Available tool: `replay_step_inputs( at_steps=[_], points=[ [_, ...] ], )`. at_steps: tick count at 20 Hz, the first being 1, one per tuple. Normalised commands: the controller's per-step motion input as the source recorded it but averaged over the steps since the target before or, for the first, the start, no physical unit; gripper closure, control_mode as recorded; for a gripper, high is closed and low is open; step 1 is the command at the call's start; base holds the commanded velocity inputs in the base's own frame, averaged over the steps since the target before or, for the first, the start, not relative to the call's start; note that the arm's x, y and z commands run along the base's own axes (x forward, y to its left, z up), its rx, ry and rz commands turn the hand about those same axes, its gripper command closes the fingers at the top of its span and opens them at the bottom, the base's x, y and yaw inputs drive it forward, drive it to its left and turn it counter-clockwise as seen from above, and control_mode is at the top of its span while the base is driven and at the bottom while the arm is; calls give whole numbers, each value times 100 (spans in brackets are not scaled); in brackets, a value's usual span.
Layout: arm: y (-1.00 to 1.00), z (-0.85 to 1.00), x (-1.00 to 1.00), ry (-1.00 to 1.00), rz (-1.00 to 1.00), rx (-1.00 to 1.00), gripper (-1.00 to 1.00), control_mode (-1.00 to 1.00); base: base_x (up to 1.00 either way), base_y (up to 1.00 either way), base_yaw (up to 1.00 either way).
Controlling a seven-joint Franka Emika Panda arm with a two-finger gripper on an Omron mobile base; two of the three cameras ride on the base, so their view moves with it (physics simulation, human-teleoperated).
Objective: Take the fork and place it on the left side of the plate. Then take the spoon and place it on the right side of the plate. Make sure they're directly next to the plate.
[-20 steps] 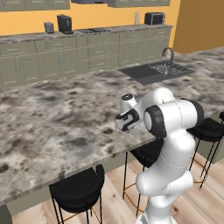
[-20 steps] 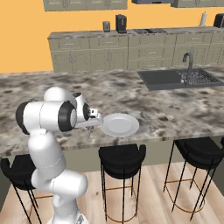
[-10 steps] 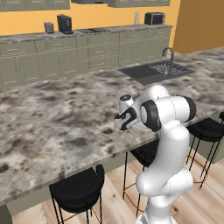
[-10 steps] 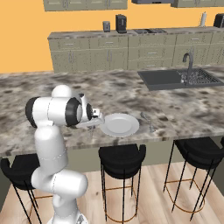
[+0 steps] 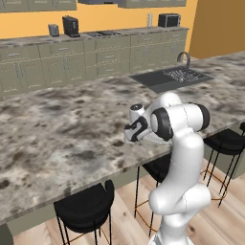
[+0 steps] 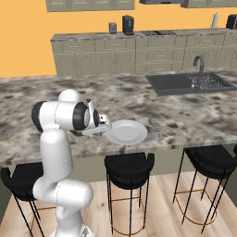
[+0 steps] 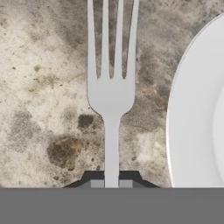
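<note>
The claw [image 7: 111,183] grasps the smooth metal fork [image 7: 110,94] beside the round white plate [image 7: 192,127].

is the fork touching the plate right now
Apart. The hand view shows a strip of bare counter between the fork and the plate's rim along its whole visible length.

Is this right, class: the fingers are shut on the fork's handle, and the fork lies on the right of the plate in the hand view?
Not quite. In the hand view the fork lies left of the plate, not right, with bare counter between them. The fingers are indeed shut on its handle.
</note>
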Motion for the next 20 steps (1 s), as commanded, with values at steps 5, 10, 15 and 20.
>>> replay_step_inputs(
  at_steps=[5,10,15,20],
  points=[
    [0,-24,21,1,1,0,100,-100,0,0,0],
    [0,-30,1,0,0,0,100,-100,0,0,0],
    [0,-26,0,0,0,1,-100,-100,0,0,0],
    [-1,0,-16,-1,0,3,-100,-100,0,0,0]
  ],
)
